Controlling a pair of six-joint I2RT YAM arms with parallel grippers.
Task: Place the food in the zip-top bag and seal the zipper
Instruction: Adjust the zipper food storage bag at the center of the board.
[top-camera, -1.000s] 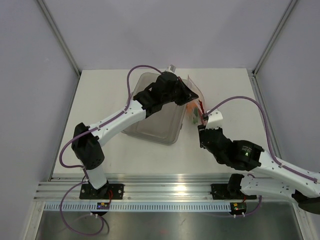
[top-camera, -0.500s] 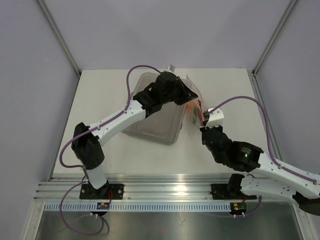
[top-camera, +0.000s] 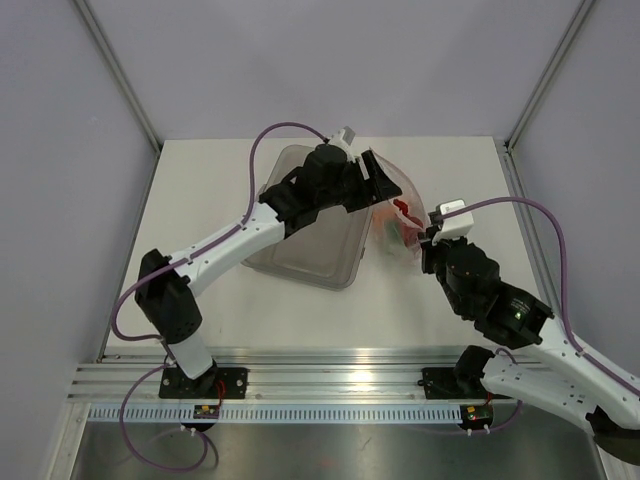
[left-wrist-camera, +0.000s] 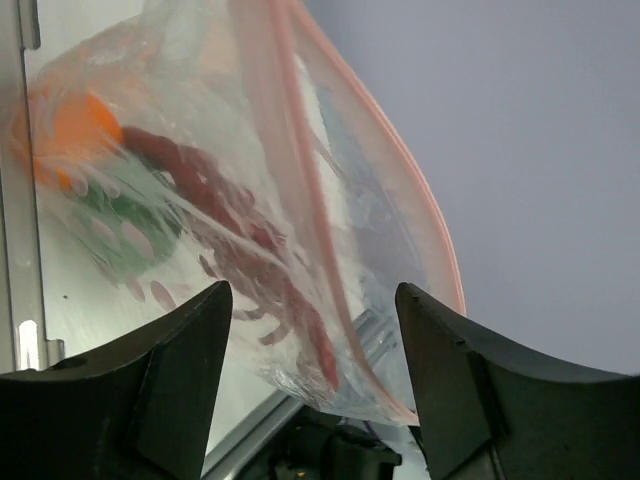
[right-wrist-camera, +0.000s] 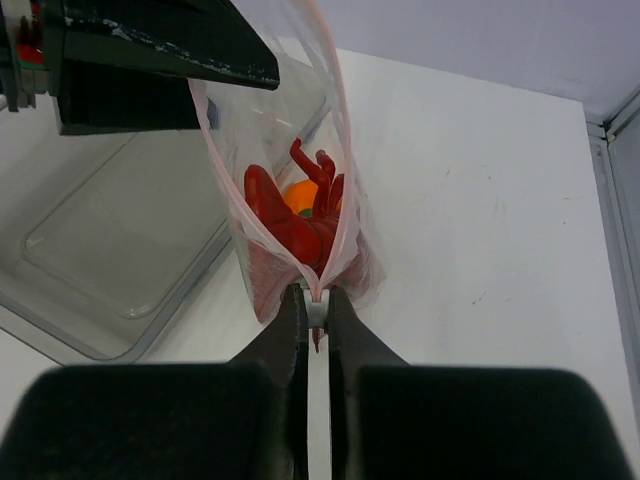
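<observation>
Pinching the zipper's (left-wrist-camera: 298, 170) near end, the right claw (right-wrist-camera: 310, 297) was clamped tight; the strip's two sides bowed apart toward the left claw (left-wrist-camera: 312, 300), spread apart astride the bag (right-wrist-camera: 262, 270) holding the food (right-wrist-camera: 285, 225).

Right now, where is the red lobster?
The lobster is inside the clear bag, in the right wrist view just beyond the right tool pinching the bag's edge, with the orange fruit behind it and the tray on its left.
</observation>
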